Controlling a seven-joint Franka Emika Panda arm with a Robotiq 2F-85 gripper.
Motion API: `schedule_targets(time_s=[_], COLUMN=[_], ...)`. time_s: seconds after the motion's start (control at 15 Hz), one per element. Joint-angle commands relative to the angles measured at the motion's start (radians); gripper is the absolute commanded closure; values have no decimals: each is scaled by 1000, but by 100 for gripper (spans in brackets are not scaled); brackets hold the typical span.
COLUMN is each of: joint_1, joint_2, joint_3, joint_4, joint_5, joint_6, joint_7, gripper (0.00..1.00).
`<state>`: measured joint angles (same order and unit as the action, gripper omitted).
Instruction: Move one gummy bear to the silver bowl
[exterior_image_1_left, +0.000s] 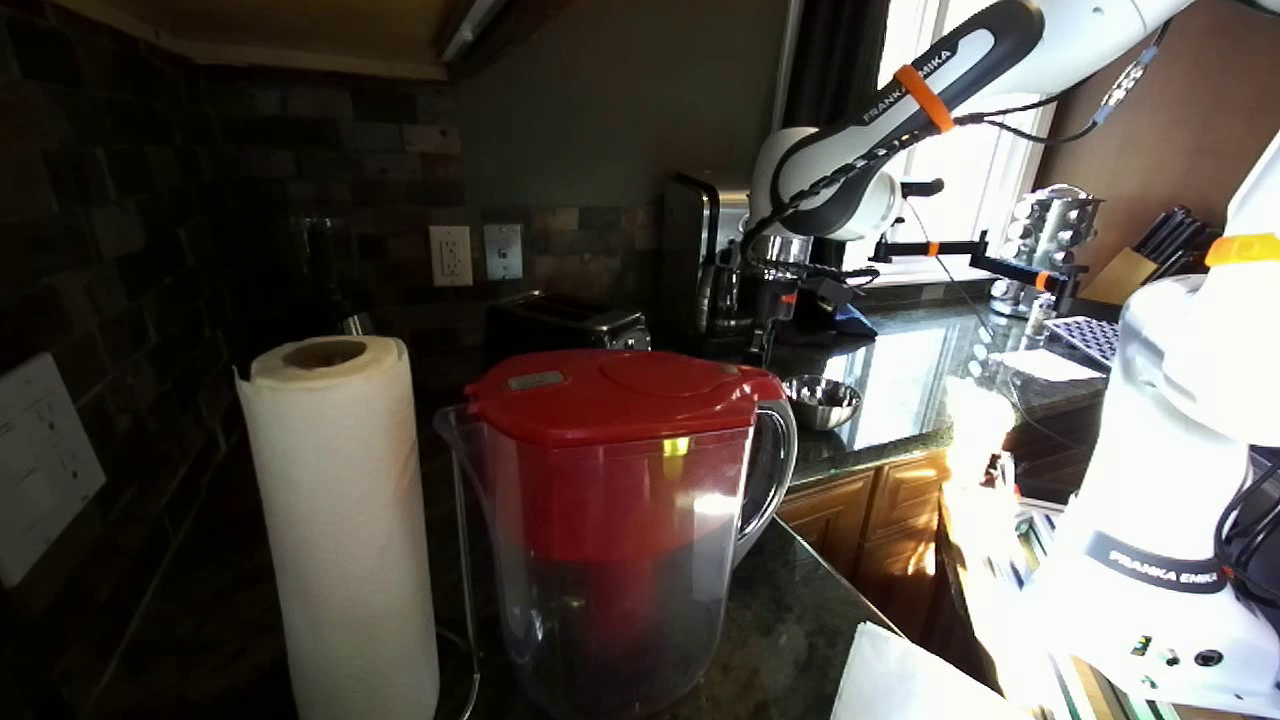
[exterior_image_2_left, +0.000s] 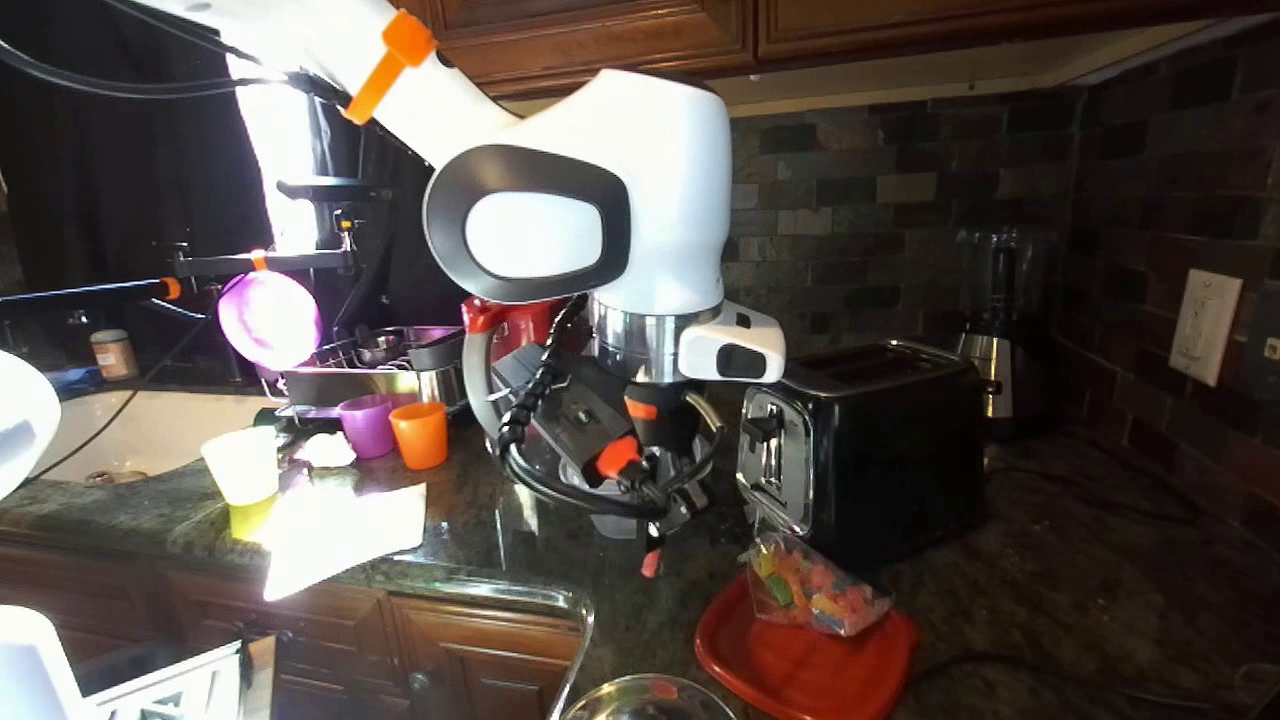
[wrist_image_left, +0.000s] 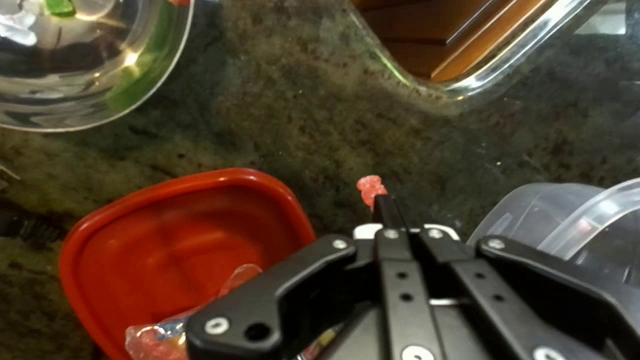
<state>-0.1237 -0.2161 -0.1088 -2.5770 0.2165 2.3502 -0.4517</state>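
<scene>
A small red gummy bear (wrist_image_left: 370, 188) sticks out from the tip of my gripper (wrist_image_left: 389, 210). The fingers are nearly together and the bear is pinched at their ends. In an exterior view the red bear (exterior_image_2_left: 651, 564) hangs below the gripper (exterior_image_2_left: 654, 530), above the dark counter. The silver bowl (wrist_image_left: 170, 65) is at the top left of the wrist view, partly cut off, apart from the gripper. A green gummy (wrist_image_left: 60, 7) and a bit of red show in it. The bowl also shows in both exterior views (exterior_image_1_left: 825, 405) (exterior_image_2_left: 590, 705).
A red plate (wrist_image_left: 240, 180) holds a clear bag of gummies (exterior_image_2_left: 815, 590), left of the gripper in the wrist view. A black toaster (exterior_image_2_left: 870, 450) stands behind the plate. A clear pitcher (exterior_image_1_left: 620, 480) with a red lid and a paper towel roll (exterior_image_1_left: 340, 530) stand on the counter.
</scene>
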Motion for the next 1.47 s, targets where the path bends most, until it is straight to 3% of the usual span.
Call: schedule_targets(time_s=[0.0, 0.4, 1.07, 1.4], joint_1=[33, 49, -32, -78], joint_2=[9, 8, -106, -103], joint_3=[-9, -5, -34, -39], joint_4=[13, 25, 44, 73], joint_5=[-42, -69, -309, -443], joint_6=[-80, -134, -228, -297], joint_7=[29, 38, 167, 239], gripper=[99, 99, 99, 99])
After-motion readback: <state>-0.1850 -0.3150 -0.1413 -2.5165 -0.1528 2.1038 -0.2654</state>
